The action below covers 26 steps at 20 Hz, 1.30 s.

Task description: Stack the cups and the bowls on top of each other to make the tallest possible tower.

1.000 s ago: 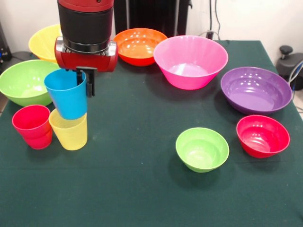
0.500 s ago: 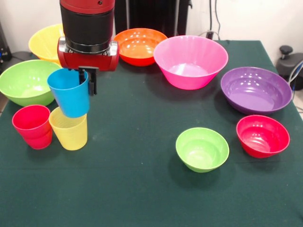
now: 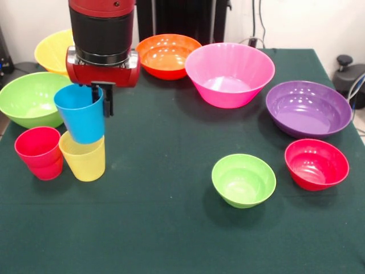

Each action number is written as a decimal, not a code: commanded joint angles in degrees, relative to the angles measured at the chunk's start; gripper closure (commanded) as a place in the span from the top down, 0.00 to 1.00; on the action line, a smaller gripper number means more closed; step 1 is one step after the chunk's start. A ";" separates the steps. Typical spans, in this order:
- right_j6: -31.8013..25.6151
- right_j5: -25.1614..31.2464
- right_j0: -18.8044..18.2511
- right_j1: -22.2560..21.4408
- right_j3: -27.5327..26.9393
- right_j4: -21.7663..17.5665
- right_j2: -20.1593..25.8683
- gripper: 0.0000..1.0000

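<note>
My gripper (image 3: 98,98) pinched the blue cup's (image 3: 81,117) rim, cup upright, glossy; yellow cup (image 3: 84,158) at its 6 o'clock, red cup (image 3: 39,152) at 8, green bowl (image 3: 28,98) at 9.

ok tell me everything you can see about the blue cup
The blue cup is a smooth, glossy plastic tumbler, tapering toward its base, open end up and tilted slightly. The gripper holds it by the rim, one finger showing outside its wall. It hangs just above the yellow cup; whether they touch is unclear.
</note>
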 commanded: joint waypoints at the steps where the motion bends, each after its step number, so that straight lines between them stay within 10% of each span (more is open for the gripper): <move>1: -8.24 -3.17 -1.18 2.72 2.26 -6.02 2.78 0.00; 26: -6.56 -7.45 -3.59 2.65 6.83 -7.09 4.46 0.00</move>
